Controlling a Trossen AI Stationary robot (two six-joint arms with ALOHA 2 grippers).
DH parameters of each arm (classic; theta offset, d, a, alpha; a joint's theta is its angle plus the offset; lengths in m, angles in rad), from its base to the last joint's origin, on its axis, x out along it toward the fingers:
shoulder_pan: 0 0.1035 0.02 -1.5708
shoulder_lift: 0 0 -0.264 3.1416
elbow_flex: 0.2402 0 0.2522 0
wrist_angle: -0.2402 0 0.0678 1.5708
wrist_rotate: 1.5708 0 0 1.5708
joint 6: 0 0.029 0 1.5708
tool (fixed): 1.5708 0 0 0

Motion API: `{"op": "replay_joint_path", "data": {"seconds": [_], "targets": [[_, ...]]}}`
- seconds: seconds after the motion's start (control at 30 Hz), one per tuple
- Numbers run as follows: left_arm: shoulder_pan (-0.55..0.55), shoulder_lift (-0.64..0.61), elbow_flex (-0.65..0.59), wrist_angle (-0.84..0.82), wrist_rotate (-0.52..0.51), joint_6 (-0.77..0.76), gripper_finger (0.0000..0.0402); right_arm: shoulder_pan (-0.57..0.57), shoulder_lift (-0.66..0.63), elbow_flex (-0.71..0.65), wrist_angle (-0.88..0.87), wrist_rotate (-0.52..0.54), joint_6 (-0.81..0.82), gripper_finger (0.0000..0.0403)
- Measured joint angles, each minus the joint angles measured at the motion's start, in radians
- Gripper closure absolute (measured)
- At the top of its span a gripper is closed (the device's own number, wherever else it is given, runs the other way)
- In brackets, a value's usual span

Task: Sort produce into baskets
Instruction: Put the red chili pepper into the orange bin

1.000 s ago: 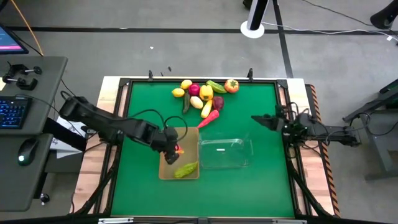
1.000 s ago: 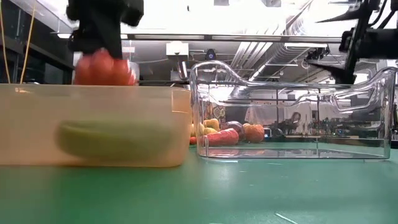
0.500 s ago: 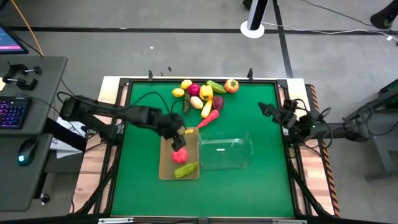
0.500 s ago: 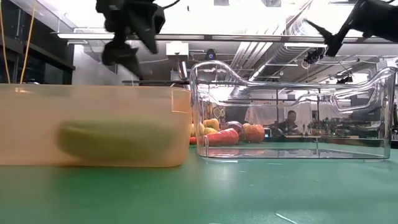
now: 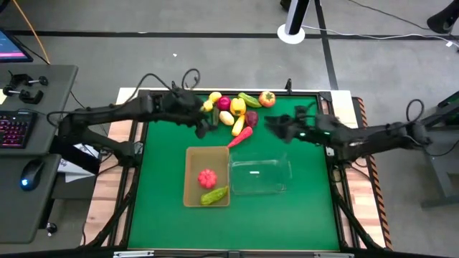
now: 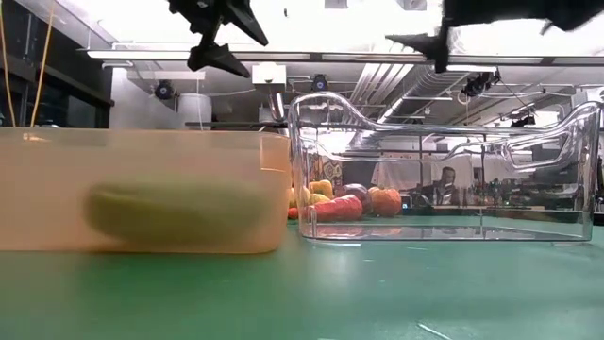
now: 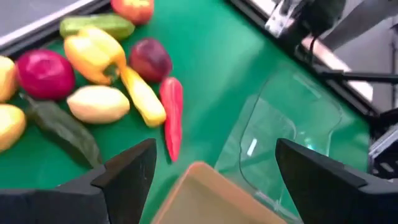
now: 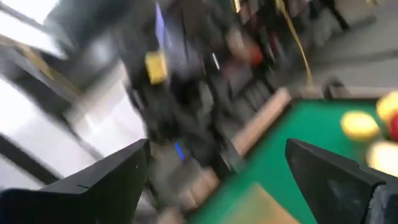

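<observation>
The produce lies in a pile (image 5: 233,111) at the table's far middle: lemons, a red apple (image 7: 45,71), a yellow pepper (image 7: 93,53), a dark cucumber (image 7: 62,127) and a red-orange carrot (image 7: 173,115). The tan basket (image 5: 192,161) holds a red fruit (image 5: 207,178) and a green cucumber (image 5: 214,195). The clear basket (image 5: 259,175) stands to its right. My left gripper (image 5: 203,120) is open and empty above the pile's left side; its wrist view (image 7: 214,186) shows the wide gap. My right gripper (image 5: 271,123) is open and empty to the right of the pile.
The two baskets stand side by side in the table's middle, close to the pile's near side. Green table surface lies free at the near edge and on the left and right. A raised black frame (image 5: 143,100) runs around the table.
My left gripper has opened and let the red fruit go into the tan basket, where it now lies beside the cucumber. It has then gone up and toward the far edge, to the pile. My right gripper has gone from the right edge toward the pile.
</observation>
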Motion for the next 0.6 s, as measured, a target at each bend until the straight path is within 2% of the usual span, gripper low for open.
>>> {"op": "replay_joint_path", "data": {"seconds": [0.07,0.13,0.27,0.33,0.43,0.6], "targets": [[0.023,-0.016,0.0,-0.004,0.018,0.022,0.0085,0.0,0.075,0.103,-0.185,-0.053,-0.019,0.0038],[0.034,-0.036,-0.005,-0.013,0.018,0.05,0.0085,0.0,0.15,0.21,-0.379,-0.055,0.006,0.0038],[0.042,-0.089,-0.045,-0.015,-0.022,0.094,0.0085,-0.061,0.323,0.419,-0.817,-0.049,0.178,0.0038],[0.047,-0.115,-0.067,-0.017,-0.071,0.115,0.0085,-0.097,0.416,0.503,-0.97,-0.06,0.252,0.0038],[0.062,-0.144,-0.094,-0.019,-0.135,0.14,0.0085,-0.139,0.548,0.603,-1.046,-0.062,0.31,0.0038],[0.088,-0.16,-0.105,-0.032,-0.18,0.149,0.0085,-0.181,0.746,0.691,-1.059,-0.087,0.403,0.0038]]}}
